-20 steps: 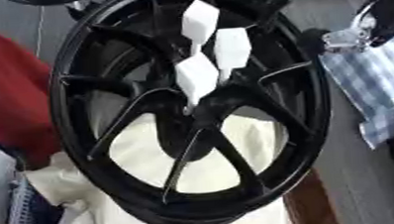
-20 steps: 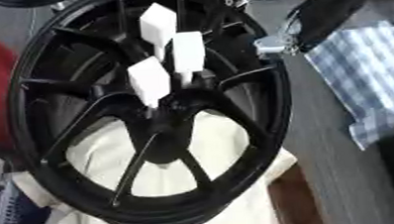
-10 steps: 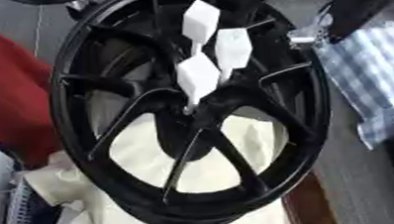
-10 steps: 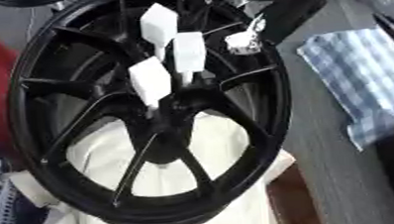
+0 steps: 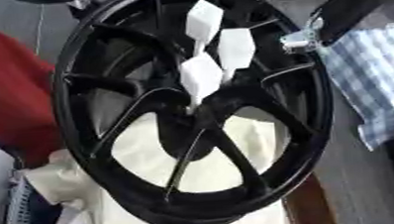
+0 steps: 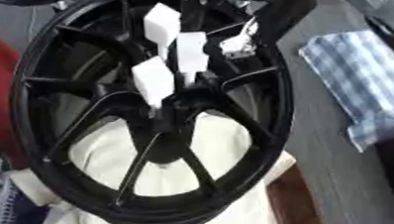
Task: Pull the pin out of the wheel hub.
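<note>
The black wheel (image 5: pixel 192 114) leans up so its three white-topped pins (image 5: pixel 201 77) face the right hand (image 6: pixel 246 40) at two o'clock, whose fingers cannot be made out.

Workshop-like bench: black wheel (image 5: pixel 193 129) on cream cloth (image 5: pixel 195 159), checked rag (image 6: pixel 363 82).
</note>
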